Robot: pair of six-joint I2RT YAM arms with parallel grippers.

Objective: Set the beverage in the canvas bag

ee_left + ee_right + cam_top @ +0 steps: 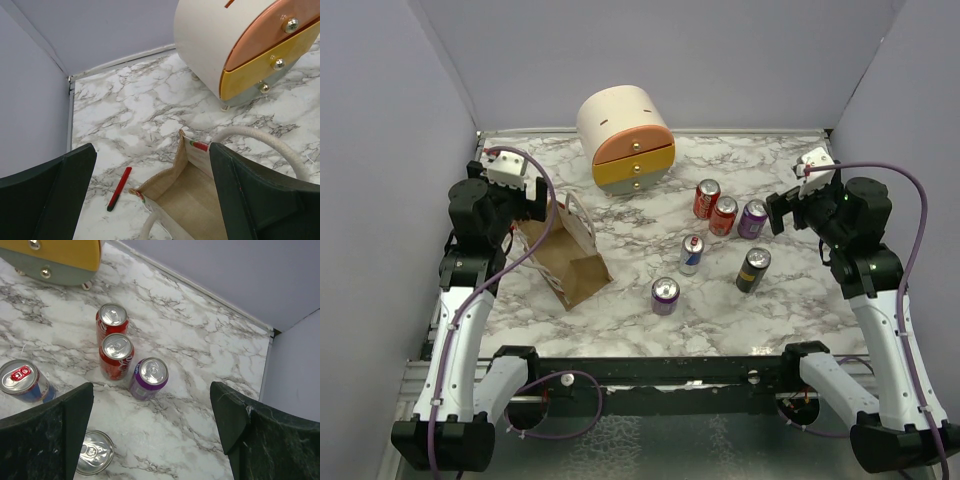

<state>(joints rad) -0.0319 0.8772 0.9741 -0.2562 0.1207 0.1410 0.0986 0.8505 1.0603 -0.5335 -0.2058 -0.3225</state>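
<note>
Six upright drink cans [723, 215] on marble bench [620, 320], tan canvas bag [570, 262] under released left gripper [152, 150], right gripper [151, 387] released too

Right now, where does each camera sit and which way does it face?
Top external: above and behind the bases, looking down on the table; both arms show, left gripper and right gripper open.
Left wrist: on the left arm, angled down into the canvas bag mouth; its fingers fill the lower corners.
Right wrist: on the right arm, angled down at the purple can and red cans; its fingers likewise.
Shared: both wrist views catch the drawer box.
</note>
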